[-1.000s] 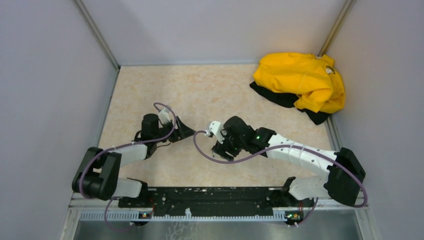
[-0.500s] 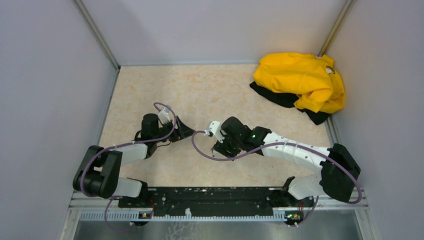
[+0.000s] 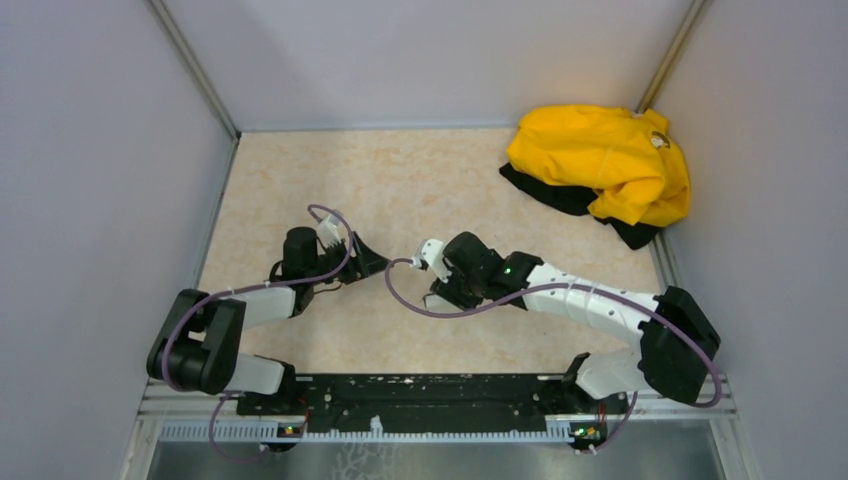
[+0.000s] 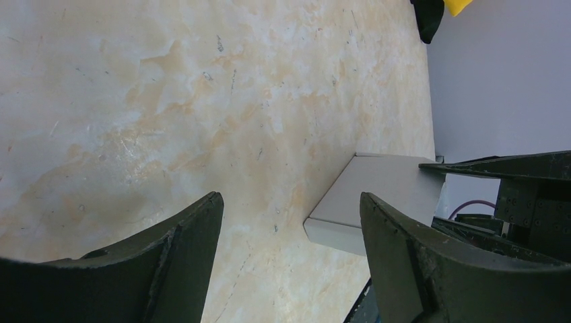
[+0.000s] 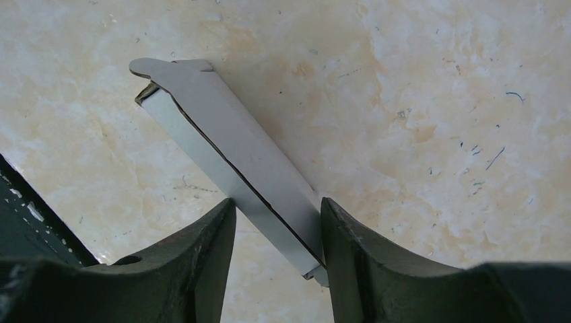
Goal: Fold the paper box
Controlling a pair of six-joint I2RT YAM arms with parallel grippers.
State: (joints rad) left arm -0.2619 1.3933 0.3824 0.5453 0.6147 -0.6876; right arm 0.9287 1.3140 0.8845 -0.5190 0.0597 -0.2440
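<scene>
**Box closed at mid-table, one end between your right jaws**

- Box [image 5: 236, 155]: folded closed into a long box with real thickness, lying on the table [image 5: 438, 101] near the middle. In the right wrist view its long axis runs diagonally, far end up-left, near end down-right. The far end carries a small rounded tab. A dark seam line runs along its length.
- Right gripper [image 5: 277, 205]: you're straddling the near end of the box, jaws at a middling gap. The box crosses that gap at an angle. One finger [image 5: 357, 262] touches the box's near corner, and the other sits right at its long edge. I can't tell whether that is a real clamp or just contact.
- Left gripper [image 4: 289, 197]: jaws wide, nothing between them, low over bare table. From here you see the box just ahead and off to one side, its other end tucked under the right gripper's black parts.
- Arms, top view: your left elbow is folded back near its base, forearm aimed across at the right gripper. Your right arm is stretched long and low, from its elbow at the table's right side to mid-table. The grippers are near each other, not touching. The box is mostly hidden under the right one.
</scene>
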